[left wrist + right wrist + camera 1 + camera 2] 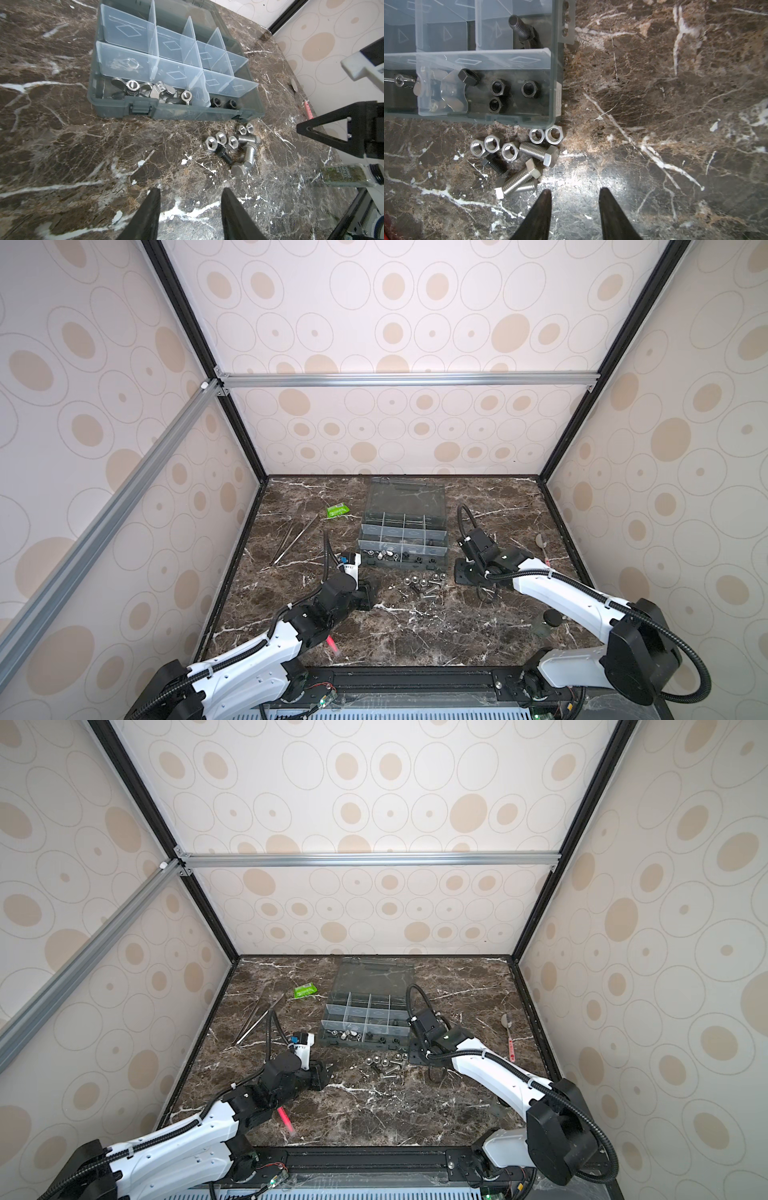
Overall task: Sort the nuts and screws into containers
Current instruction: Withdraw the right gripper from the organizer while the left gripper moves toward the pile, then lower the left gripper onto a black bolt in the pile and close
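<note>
Lying loose on the brown marble bench (415, 635) inside circle-patterned walls (395, 427), screws (537, 152) and nuts (491, 143) cluster just beside the containers (124, 64), left jaws and right jaws apart, empty.

In both top views the loose nuts (423, 582) and screws (428, 595) are too small to count, and the left arm (257, 659) hides most of the pen (333, 646).

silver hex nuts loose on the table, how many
5 silver hex nuts: three in a row next to the black screw, two side by side beside the organiser box corner. Others could hide under the silver screws.
</note>
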Motion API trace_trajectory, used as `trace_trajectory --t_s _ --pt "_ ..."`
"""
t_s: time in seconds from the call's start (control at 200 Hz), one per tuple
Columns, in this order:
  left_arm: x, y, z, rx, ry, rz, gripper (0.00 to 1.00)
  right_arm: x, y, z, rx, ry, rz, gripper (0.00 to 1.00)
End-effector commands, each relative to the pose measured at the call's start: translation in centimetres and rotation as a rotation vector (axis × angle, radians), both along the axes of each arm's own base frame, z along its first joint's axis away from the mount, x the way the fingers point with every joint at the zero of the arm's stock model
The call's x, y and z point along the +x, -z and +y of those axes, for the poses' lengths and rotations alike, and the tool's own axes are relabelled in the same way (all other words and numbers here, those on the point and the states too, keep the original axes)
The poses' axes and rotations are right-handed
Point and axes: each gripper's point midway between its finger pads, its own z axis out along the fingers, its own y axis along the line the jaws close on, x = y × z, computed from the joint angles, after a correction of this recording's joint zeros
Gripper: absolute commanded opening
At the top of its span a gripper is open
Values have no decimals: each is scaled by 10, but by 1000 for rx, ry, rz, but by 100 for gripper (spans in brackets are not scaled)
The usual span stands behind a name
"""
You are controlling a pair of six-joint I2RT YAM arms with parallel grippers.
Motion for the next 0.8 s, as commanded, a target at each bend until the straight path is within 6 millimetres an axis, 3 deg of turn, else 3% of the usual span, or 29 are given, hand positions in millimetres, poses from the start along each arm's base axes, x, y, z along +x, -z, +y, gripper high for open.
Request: trace_trajectory --t_s 0.0,0.315,0.555,0.795 --pt "8 -17 -9 -40 1 -13 47 -3 -1 3 31 27 -6 41" --pt "15 0 -30 70 76 74 46 -8 3 4 32 28 3 41" --pt "19 10 -63 173 166 111 45 -10 3 1 25 35 3 41" --pt "25 30 -83 349 182 168 48 -15 5 -2 28 46 4 41"
